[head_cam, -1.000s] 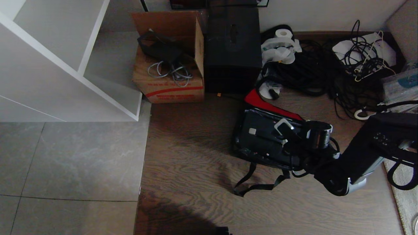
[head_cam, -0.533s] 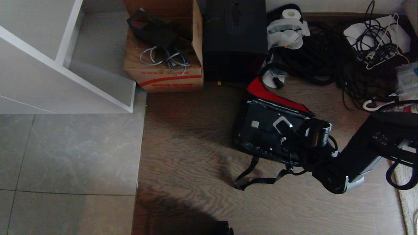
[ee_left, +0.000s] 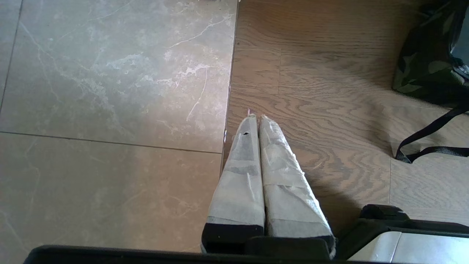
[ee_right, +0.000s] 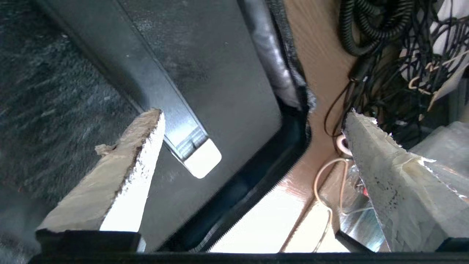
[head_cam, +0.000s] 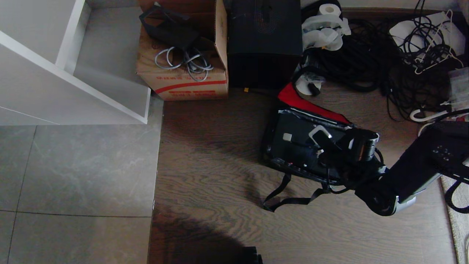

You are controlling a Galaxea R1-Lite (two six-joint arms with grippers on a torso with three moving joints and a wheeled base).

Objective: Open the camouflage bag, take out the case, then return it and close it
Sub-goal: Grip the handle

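You are looking down at a floor, grey tile on the left of the head view and wood planks on the right. Just right of centre sits the camouflage bag (head_cam: 273, 157), already open, its red inner lid panel (head_cam: 304, 104) folded back toward the upper right. The case (head_cam: 296, 145) lies inside the bag, black, with its flat top handle (head_cam: 320, 137) and one pale metal end mount showing.

Your right gripper (head_cam: 324, 156) reaches in from the right edge of the frame and hangs over the case. In the right wrist view its two taped fingers (ee_right: 121, 176) are spread wide, one over the case lid close to the handle's pale end mount (ee_right: 201, 159), the other out past the bag's zipped rim (ee_right: 293, 121) above bare wood. They pinch nothing.

Your left gripper (ee_left: 254, 117) is parked near the seam between tile and wood, well apart from the bag, its taped fingers pressed together and empty.

Along the top of the head view stand a brown cardboard carton (head_cam: 183, 80), a taller plain black box (head_cam: 263, 40) and, to the right, a tangle of black cables (head_cam: 370, 62).

The bag looks opened and the case not yet lifted, so the step in hand appears to be removal. The next move likely calls for bringing the spread fingers astride the handle, one on each side, then closing before any lift. As they stand, the fingers look offset toward one end.
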